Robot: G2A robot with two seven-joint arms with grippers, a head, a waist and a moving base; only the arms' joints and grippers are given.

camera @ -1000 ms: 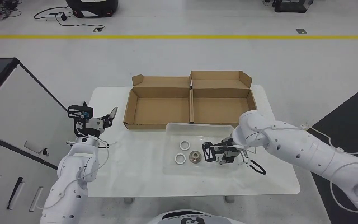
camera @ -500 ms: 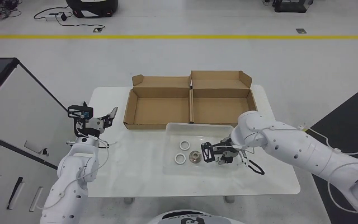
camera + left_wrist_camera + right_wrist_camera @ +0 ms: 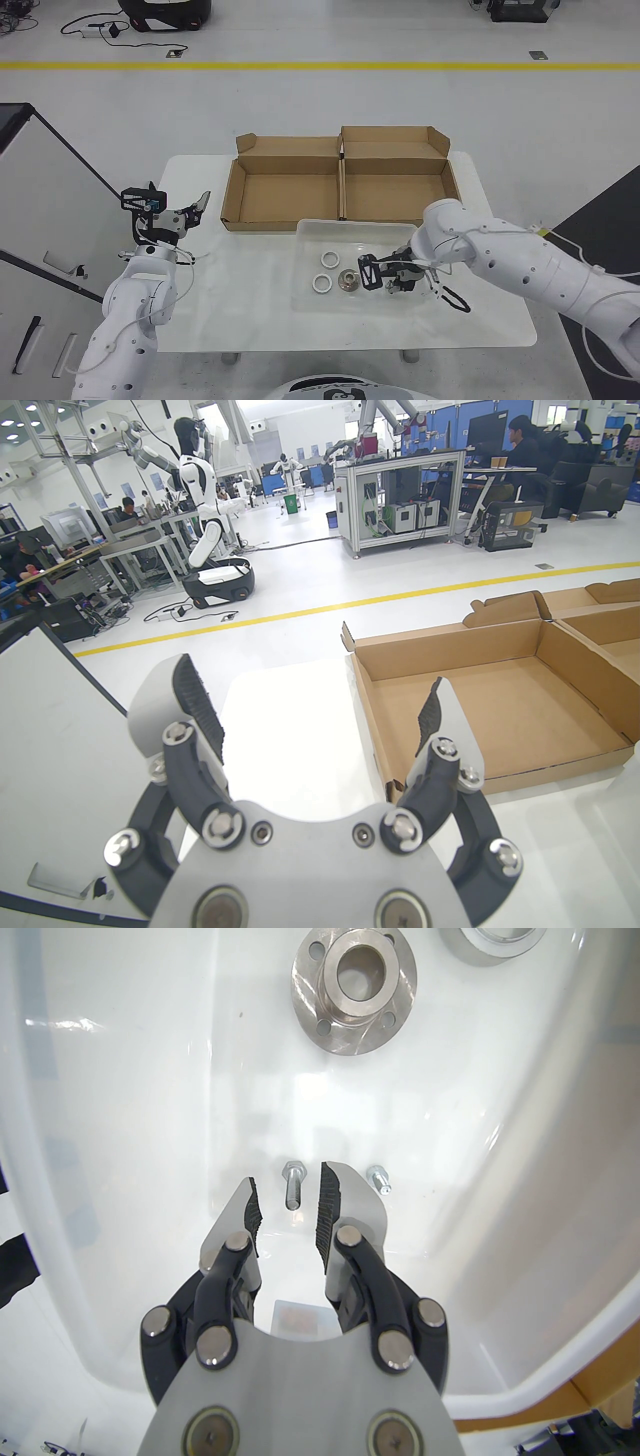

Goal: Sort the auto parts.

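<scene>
Pickup step: right gripper (image 3: 289,1180), jaws open, straddles long bolt (image 3: 294,1185) in white tray (image 3: 150,1078) (short bolt (image 3: 378,1179) just beside). Next, I judge: close squarely on shank, lift w/o slipping. Left gripper (image 3: 311,672) hangs open.

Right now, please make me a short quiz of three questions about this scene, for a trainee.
1. Which part lies between the fingers of the right gripper? A) the longer bolt B) the shorter bolt C) the metal flange
2. True or false: the left gripper is open and holds nothing.
3. How many white rings lie in the white tray?
Key: 1 A; 2 true; 3 two.
</scene>
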